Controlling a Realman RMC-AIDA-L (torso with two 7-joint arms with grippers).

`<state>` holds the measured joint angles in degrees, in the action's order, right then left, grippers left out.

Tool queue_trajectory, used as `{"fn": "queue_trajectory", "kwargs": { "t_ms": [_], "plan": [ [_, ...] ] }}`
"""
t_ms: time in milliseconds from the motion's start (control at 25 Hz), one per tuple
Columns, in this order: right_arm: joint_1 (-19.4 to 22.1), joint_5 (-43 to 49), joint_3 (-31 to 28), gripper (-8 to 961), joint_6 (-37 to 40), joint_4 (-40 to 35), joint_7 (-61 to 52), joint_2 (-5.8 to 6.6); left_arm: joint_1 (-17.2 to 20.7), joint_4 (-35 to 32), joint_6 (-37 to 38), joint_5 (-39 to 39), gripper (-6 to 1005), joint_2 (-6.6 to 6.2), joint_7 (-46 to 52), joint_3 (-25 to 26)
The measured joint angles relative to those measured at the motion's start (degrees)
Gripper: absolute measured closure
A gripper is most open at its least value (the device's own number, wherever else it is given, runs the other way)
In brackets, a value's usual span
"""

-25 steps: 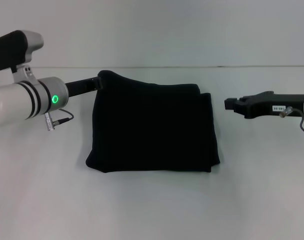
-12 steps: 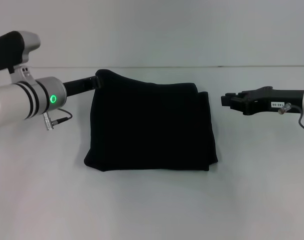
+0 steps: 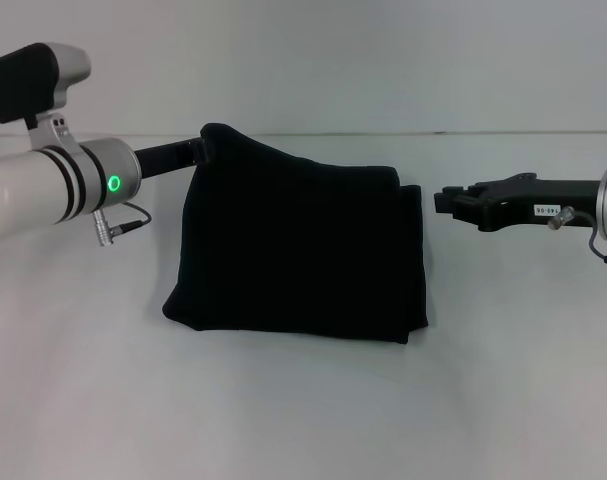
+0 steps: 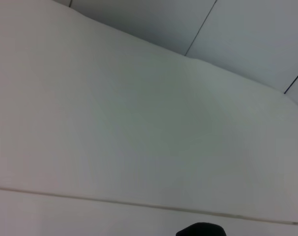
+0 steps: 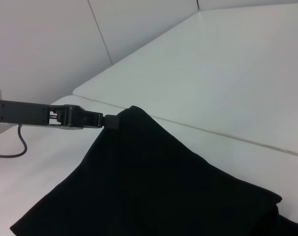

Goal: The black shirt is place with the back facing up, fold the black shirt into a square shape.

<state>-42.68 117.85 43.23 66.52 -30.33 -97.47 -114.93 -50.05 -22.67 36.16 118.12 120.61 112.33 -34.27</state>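
I read this as a lab test cell: a bare white tabletop (image 3: 303,420) runs to a plain panelled wall (image 5: 139,24) at twelve o'clock, with dark seams between the panels, and I see no furnishings or household clutter anywhere.

black shirt (image 3: 298,250): plain matte black, no print
bench (image 3: 303,410): plain white
left gripper (image 3: 205,152): black
right gripper (image 3: 441,200): black

Head camera looks down across the worktop (image 3: 303,420); right wrist camera faces the left gripper (image 5: 112,121), sharing the shirt (image 3: 298,250)
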Motion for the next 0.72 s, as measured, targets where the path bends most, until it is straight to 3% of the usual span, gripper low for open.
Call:
{"fn": "queue_trajectory", "kwargs": {
  "t_ms": [320,360,560,600,720],
  "plan": [
    [-0.15,-0.36,-0.45,783,-0.04,0.01,2.36,-0.17,2.84,-2.93,-0.58,0.01,934,0.56,0.35,0.27],
    [-0.17,-0.71,-0.58,742,-0.05,0.00,2.71,-0.18,3.66,-4.43,0.02,0.01,933,0.64,0.61,0.28],
    [-0.10,-3.48,-0.74,535,0.09,-0.42,4.86,-0.19,7.87,-13.98,7.92,-0.03,742,1.44,1.47,0.53],
    [-0.06,-3.64,-0.71,493,0.42,-0.72,5.01,-0.19,7.87,-13.98,7.92,-0.03,666,1.44,1.47,0.53],
    [-0.03,-3.56,-0.18,369,2.28,-1.83,5.11,0.10,10.14,-18.92,18.73,-0.02,464,1.61,0.26,0.86]
  ]
}}
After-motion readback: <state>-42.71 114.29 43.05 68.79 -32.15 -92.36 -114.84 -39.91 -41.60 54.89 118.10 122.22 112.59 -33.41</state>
